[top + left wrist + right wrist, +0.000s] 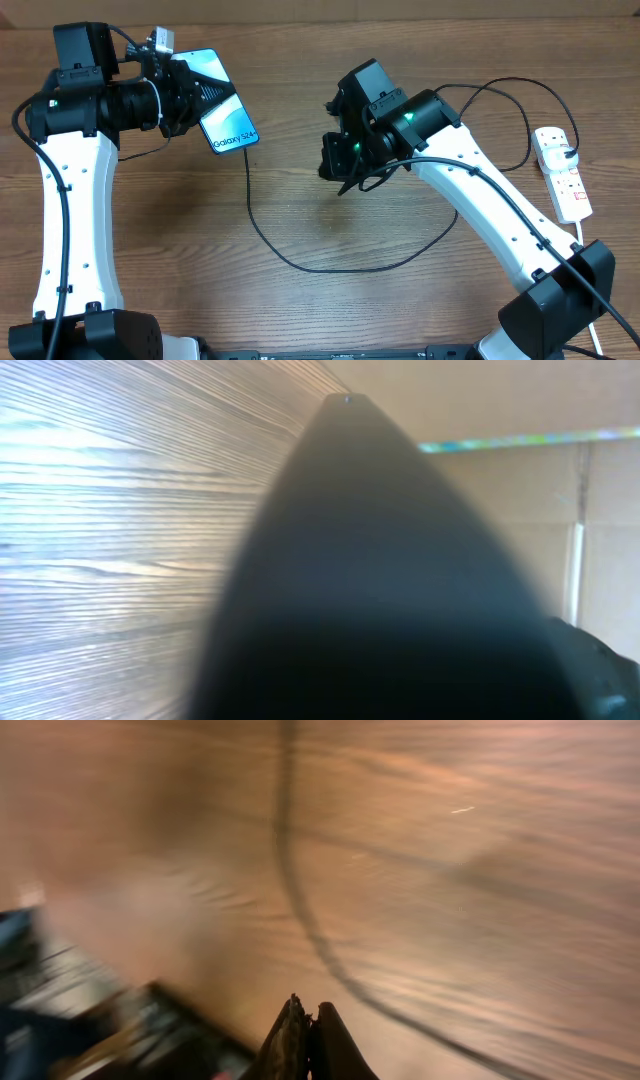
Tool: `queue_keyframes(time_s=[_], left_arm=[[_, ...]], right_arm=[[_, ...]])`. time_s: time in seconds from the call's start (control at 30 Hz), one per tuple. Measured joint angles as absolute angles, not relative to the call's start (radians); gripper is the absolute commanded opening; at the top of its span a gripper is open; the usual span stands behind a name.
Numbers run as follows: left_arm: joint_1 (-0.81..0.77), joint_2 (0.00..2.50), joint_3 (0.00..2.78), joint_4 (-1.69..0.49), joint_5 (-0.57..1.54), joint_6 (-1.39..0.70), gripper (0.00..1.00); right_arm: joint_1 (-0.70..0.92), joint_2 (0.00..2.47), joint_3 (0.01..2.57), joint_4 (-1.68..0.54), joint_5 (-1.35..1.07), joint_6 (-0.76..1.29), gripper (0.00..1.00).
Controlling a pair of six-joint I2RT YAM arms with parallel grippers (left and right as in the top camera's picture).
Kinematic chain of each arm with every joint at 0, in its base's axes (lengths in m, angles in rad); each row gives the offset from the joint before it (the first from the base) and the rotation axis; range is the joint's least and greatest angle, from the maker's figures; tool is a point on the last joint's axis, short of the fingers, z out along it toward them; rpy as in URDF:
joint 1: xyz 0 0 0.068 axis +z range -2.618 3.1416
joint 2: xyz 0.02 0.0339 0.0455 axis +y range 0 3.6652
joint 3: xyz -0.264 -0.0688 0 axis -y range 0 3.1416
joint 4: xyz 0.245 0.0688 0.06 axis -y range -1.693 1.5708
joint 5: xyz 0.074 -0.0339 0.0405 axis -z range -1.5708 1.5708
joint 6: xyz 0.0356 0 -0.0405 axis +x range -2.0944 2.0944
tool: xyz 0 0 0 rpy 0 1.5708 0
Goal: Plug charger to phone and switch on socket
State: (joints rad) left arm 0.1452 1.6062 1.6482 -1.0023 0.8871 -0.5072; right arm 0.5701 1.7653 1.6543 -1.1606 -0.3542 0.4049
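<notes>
The phone (228, 108) is clamped in the left gripper (198, 100) by a long edge and lifted, with its lit screen facing up. In the left wrist view it fills the space between the jaws as a dark blur. Its long axis slants, and the lettered end points out beyond those jaws towards the right gripper (305, 1042). The black cable (300, 262) passes out of sight beneath that end. I cannot tell whether its plug is seated, so plugging in looks like the step in hand. The right gripper hovers, jaws together on nothing visible, with the cable running just ahead of them. Next, I judge, the plug needs confirming. Then the right jaws must reach the power strip (562, 172), well off behind them, for its switch.
</notes>
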Motion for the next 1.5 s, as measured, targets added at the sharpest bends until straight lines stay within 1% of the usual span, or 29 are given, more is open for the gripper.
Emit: queue_keyframes(time_s=[0.1,0.13,0.23,0.27,0.37,0.4,0.53,0.63,0.77,0.83,0.93,1.03,1.13,1.2,1.33,1.5], left_arm=[[0.146,1.606,1.648,-1.006,0.828,-0.506,0.04],[0.15,1.606,1.648,-1.015,0.804,-0.505,0.04],[0.175,1.606,1.648,-1.049,0.759,-0.502,0.04],[0.19,1.606,1.648,-1.063,0.747,-0.5,0.04],[0.252,1.606,1.648,-1.107,0.72,-0.487,0.04],[0.273,1.606,1.648,-1.125,0.715,-0.476,0.04],[0.342,1.606,1.648,-1.201,0.688,-0.429,0.04],[0.368,1.606,1.648,-1.24,0.669,-0.401,0.04],[0.38,1.606,1.648,-1.268,0.649,-0.372,0.04],[0.38,1.606,1.648,-1.272,0.644,-0.361,0.04],[0.38,1.606,1.648,-1.277,0.64,-0.354,0.04],[0.38,1.606,1.648,-1.282,0.636,-0.339,0.04],[0.38,1.606,1.648,-1.296,0.63,-0.325,0.04],[0.38,1.606,1.648,-1.308,0.622,-0.316,0.04],[0.38,1.606,1.648,-1.33,0.607,-0.295,0.04],[0.38,1.606,1.648,-1.337,0.596,-0.277,0.04]], right_arm=[[0.57,1.769,1.646,-1.165,-0.289,0.392,0.04],[0.572,1.774,1.646,-1.16,-0.273,0.388,0.09],[0.583,1.8,1.646,-1.13,-0.242,0.387,0.41],[0.591,1.814,1.646,-1.116,-0.234,0.383,0.47],[0.626,1.864,1.645,-1.058,-0.221,0.379,0.62],[0.638,1.882,1.647,-1.044,-0.219,0.378,0.64],[0.673,1.981,1.709,-1.052,-0.217,0.365,0.65],[0.679,2.067,1.845,-1.079,-0.202,0.354,0.66],[0.682,2.146,2.026,-1.061,-0.155,0.329,0.64],[0.688,2.161,2.056,-1.027,-0.118,0.32,0.61],[0.703,2.194,2.067,-0.98,-0.075,0.313,0.55],[0.731,2.255,2.068,-0.925,-0.042,0.305,0.45],[0.77,2.333,2.068,-0.855,0.005,0.304,0.32],[0.796,2.371,2.068,-0.81,0.044,0.302,0.27],[0.85,2.411,2.068,-0.715,0.141,0.302,0.26],[0.875,2.412,2.068,-0.625,0.193,0.303,0.26]])
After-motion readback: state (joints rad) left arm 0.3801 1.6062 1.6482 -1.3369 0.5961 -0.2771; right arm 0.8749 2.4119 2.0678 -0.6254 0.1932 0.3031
